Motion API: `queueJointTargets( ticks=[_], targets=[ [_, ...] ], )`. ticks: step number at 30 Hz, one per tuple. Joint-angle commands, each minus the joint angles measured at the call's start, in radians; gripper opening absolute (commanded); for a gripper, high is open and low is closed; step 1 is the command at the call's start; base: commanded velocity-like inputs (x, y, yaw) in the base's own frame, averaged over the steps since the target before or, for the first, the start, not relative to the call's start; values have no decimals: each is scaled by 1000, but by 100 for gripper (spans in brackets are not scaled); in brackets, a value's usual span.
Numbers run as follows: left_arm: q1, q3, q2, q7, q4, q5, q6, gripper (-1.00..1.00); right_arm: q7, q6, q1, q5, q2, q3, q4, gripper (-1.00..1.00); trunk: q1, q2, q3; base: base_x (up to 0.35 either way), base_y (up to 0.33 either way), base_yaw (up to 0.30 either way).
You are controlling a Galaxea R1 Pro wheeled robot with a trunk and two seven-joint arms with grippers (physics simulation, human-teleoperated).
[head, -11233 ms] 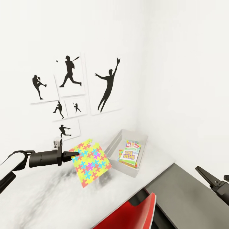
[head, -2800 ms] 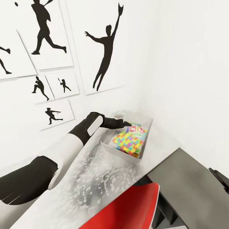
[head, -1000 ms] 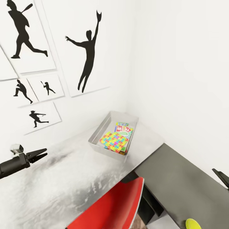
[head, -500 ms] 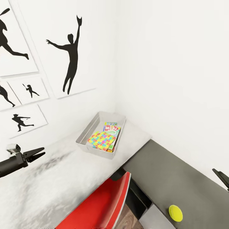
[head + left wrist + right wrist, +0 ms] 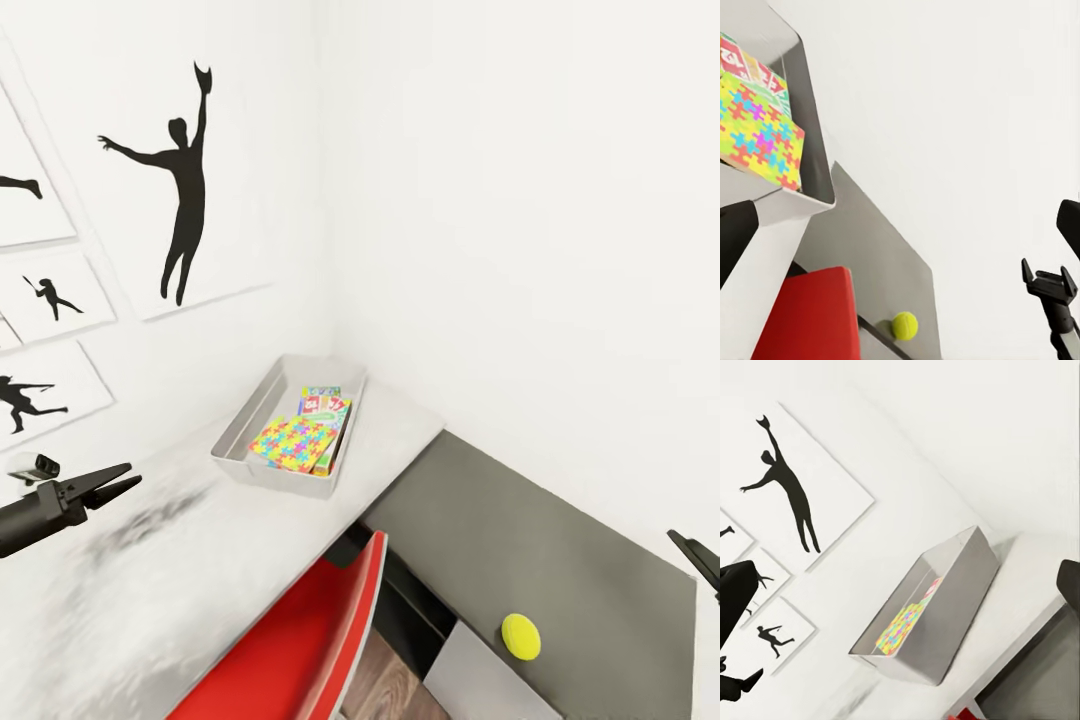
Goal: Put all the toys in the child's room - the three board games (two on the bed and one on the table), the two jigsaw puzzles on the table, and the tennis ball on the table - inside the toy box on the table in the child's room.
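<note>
Tennis ball point(image 5: 521, 636) sits loose on the dark grey desk section point(image 5: 560, 540), well apart from the toy box point(image 5: 240, 432). Light, fuzzy, and probably rolls easily, so pinch across its middle. Left gripper point(image 5: 112, 482) is spread open, empty; right gripper point(image 5: 700, 560) too.

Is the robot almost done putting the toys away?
Nearly, it seems. The toy box already holds a jigsaw puzzle on top of other colourful boxes; how many is hard to tell. The left gripper is open and holds nothing. The tennis ball lies on the dark grey table, waiting to be fetched.
</note>
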Motion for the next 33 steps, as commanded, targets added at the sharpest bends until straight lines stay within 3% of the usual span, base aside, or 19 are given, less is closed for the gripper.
queueJointTargets(
  ticks=[1,33],
  targets=[
    [0,1,0,-3,0,0,4,100,2,9,-1,-2,0,0,0,100,1,-2,-1,-1,1,-211],
    [1,1,0,-33,-6,3,6,100,1,9,-2,-2,-1,-1,5,100,1,-2,37,-20,-45,-211]
  ],
)
